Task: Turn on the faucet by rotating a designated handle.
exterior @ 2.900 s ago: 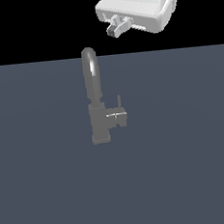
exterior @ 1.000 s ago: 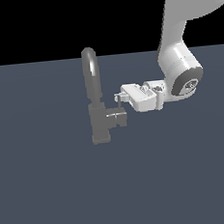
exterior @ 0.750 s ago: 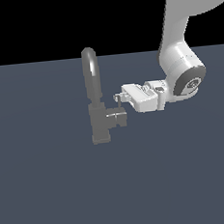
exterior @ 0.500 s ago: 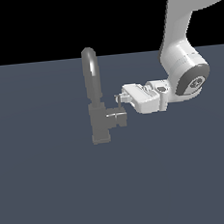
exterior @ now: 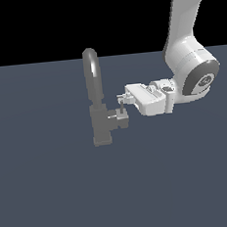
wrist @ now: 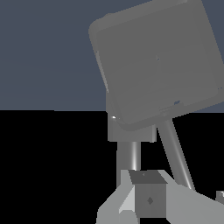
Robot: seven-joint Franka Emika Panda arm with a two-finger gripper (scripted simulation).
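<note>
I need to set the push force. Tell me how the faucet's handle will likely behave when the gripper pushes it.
The handle looks like rigid grey metal, so it probably won't bend. It projects from the blocky faucet body, so it should pivot, not slide. Its thin lever beside the gripper offers little contact, so slipping seems possible.

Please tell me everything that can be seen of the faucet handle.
The handle is a short grey squarish stub, metallic in look, projecting sideways from the blocky body of the faucet toward the exterior view's right. A thin rod lever rises from it, roughly upright. The tool is at the top of the lever; whether it grips or only touches it cannot be told. In the wrist view the lever runs between the tool and the body.
</note>
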